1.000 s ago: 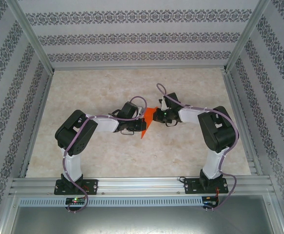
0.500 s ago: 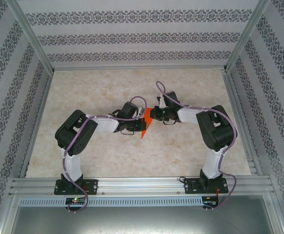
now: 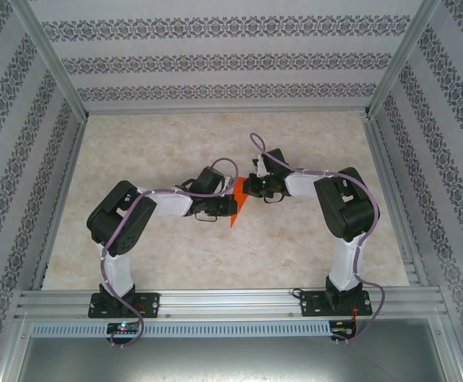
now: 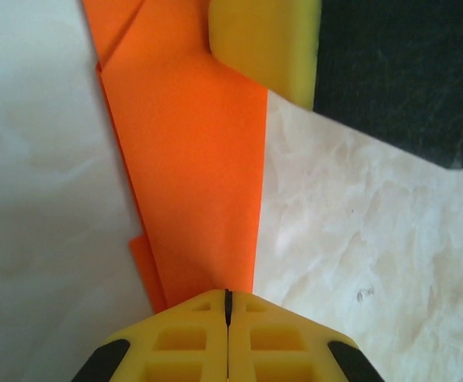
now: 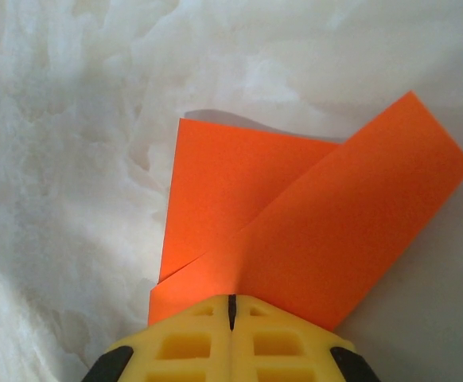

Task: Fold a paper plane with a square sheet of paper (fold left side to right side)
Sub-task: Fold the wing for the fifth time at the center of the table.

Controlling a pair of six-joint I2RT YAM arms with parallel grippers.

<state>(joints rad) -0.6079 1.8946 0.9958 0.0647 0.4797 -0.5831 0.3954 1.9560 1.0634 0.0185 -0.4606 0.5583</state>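
Left pincer [image 4: 227, 314] is closed, tips resting on the near end of the folded orange paper [image 4: 200, 159]; further along, a yellow finger [image 4: 263, 40] of the right pincer [image 5: 231, 310], also closed, presses it. The right wrist camera reveals a diagonal flap; the paper lies mid-surface [image 3: 176, 143]

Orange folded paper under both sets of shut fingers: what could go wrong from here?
1. The left fingers and right fingers are both shut at the thin orange folded paper; a sideways drag by either arm could tear or shift it.
2. In the right wrist view a slanted flap overlaps the layer beneath; pressed off-line, it could set a crooked crease.
3. The two sets of fingertips stand close, so the arms might bump.
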